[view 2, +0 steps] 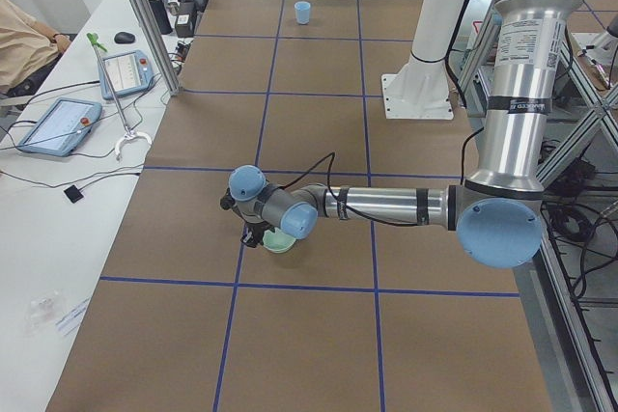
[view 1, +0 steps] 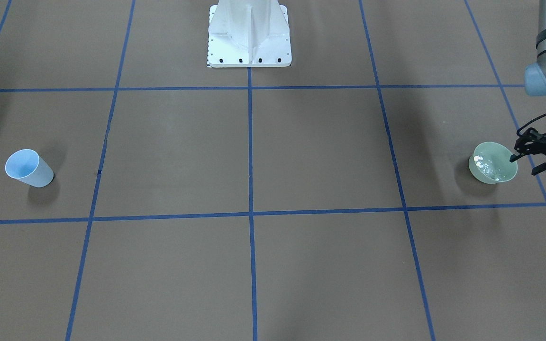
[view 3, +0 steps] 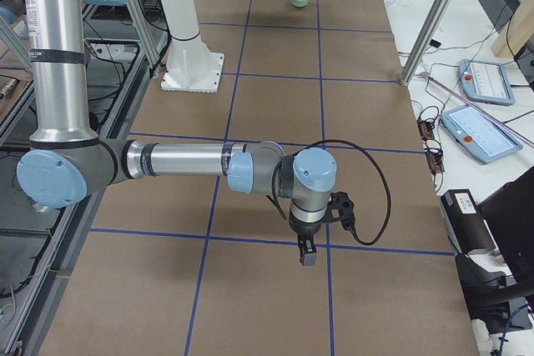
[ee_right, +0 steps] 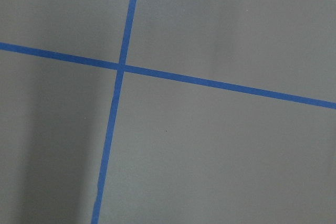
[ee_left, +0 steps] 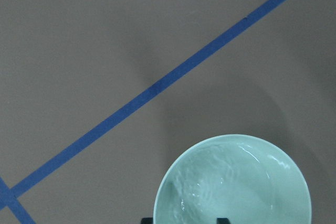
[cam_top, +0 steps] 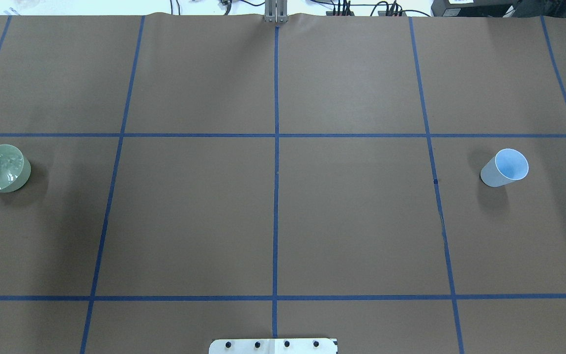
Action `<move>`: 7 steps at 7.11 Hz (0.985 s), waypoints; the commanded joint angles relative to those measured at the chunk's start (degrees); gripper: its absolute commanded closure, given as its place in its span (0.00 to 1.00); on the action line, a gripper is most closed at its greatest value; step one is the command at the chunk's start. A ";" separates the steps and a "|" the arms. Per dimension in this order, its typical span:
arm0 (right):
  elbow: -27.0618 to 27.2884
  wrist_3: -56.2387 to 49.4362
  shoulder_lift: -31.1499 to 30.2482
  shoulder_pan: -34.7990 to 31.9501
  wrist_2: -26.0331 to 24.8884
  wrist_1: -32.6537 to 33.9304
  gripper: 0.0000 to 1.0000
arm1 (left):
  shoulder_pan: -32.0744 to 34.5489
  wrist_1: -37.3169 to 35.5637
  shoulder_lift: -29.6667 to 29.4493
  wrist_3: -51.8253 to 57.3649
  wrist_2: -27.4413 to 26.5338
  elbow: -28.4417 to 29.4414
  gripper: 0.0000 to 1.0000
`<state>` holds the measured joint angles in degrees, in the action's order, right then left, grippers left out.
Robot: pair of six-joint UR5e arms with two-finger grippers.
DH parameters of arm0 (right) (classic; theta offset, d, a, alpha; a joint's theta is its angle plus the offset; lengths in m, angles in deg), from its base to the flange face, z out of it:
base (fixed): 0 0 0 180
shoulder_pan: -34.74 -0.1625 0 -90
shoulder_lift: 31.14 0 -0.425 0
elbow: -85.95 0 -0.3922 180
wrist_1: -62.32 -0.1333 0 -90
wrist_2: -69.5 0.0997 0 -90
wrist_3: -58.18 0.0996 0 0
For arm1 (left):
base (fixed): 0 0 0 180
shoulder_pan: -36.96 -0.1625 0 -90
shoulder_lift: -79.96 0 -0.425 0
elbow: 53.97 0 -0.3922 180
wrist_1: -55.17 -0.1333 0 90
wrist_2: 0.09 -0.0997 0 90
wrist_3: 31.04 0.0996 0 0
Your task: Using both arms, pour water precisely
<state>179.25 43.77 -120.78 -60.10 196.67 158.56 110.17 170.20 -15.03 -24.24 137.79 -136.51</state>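
A pale green bowl [view 1: 492,162] stands at the table's end on my left side, with water [view 1: 487,166] glistening faintly inside. It also shows in the overhead view [cam_top: 0,168] and the left wrist view [ee_left: 233,182]. My left gripper [view 1: 525,166] is open at the bowl's rim, one finger over the bowl and the other outside it; only its fingertips [ee_left: 224,220] show in the wrist view. A pale blue cup [view 1: 29,168] stands upright at the opposite end [cam_top: 505,168]. My right gripper [view 3: 307,252] points down over bare table, far from the cup; I cannot tell whether it is open or shut.
The white pedestal base [view 1: 249,35] stands at the table's middle on the robot's side. Blue tape lines [ee_right: 121,66] grid the brown table. A side bench with tablets [view 2: 58,123] and a seated person [view 2: 24,45] lies beyond the far edge.
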 commanded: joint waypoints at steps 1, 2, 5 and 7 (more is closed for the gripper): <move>-0.04 0.00 0.00 0.00 0.00 0.00 0.00 | 7.26 -6.09 -2.12 0.32 1.07 -1.73 0.00; -0.04 -0.09 0.00 0.00 0.00 0.00 0.00 | 8.95 -11.36 -2.13 0.41 0.46 -5.14 0.00; -0.04 -0.09 0.08 0.00 -0.09 -0.09 0.00 | 11.51 -14.65 -2.05 2.85 -1.39 -6.06 0.00; -0.04 -0.09 0.08 0.09 -0.09 -0.09 0.00 | 15.90 -16.77 -1.35 8.66 -3.32 -5.71 0.00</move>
<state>179.21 43.68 -120.70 -60.05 196.59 158.48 124.21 154.35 -16.92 -18.40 135.50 -142.46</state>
